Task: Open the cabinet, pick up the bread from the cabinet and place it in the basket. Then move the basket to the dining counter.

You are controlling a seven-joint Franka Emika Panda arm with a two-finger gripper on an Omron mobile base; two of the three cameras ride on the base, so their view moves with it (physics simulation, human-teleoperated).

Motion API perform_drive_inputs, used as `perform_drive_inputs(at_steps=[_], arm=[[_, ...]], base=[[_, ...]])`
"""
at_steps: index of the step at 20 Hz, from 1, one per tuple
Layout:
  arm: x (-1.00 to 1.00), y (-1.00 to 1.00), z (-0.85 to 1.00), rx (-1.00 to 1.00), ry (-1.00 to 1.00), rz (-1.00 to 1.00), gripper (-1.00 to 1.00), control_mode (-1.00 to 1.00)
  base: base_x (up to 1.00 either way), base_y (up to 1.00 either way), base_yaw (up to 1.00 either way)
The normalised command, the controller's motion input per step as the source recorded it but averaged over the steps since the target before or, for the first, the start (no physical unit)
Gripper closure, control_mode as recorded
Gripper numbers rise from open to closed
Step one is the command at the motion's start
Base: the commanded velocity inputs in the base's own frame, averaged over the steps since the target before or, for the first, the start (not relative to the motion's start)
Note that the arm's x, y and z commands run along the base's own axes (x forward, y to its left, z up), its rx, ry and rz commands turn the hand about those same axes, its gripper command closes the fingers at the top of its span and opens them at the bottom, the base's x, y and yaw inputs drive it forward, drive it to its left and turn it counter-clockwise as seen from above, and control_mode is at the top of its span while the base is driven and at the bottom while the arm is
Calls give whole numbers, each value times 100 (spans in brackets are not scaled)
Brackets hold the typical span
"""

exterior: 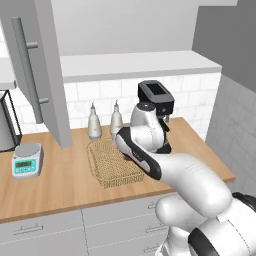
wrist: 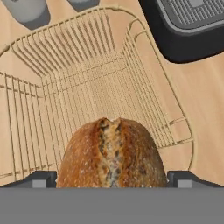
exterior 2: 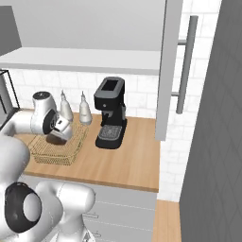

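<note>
Bread (wrist: 111, 153) between wide-spread fingertips (wrist: 39, 179) of gripper (wrist: 112, 181), over basket (wrist: 87, 87); grip unclear

I see flat, even, bright rendered light, soft shadows under the shelf (exterior: 135, 67), no glare, slight softness.

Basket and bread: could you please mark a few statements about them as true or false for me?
1. The bread sits between the fingertips of the end effector, over the basket. True.
2. The basket stands next to a sink. False: it stands on the tile-backed counter, beside the coffee machine.
3. The cabinet has a door swung open. True.
4. Two bottles stand inside the basket. False: they stand on the counter behind it.
</note>
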Motion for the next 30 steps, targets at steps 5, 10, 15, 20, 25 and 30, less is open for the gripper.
perform_drive_inputs(at_steps=[5, 10, 15, 20, 25, 30], arm=[[50, 25, -51, -5, 0, 0, 100, -100], [55, 8, -54, -1, 1, 0, 100, -100], [35, 0, -43, 0, 13, 3, 100, -100], [24, 4, -32, 0, 9, 2, 100, -100], [17, 12, -16, 0, 2, 0, -100, -100], [-10, 2, 0, 0, -5, 0, -100, -100]], base=[[0, 0, 0], [0, 0, 0], [0, 0, 0], [0, 0, 0], [0, 0, 0], [0, 0, 0]])
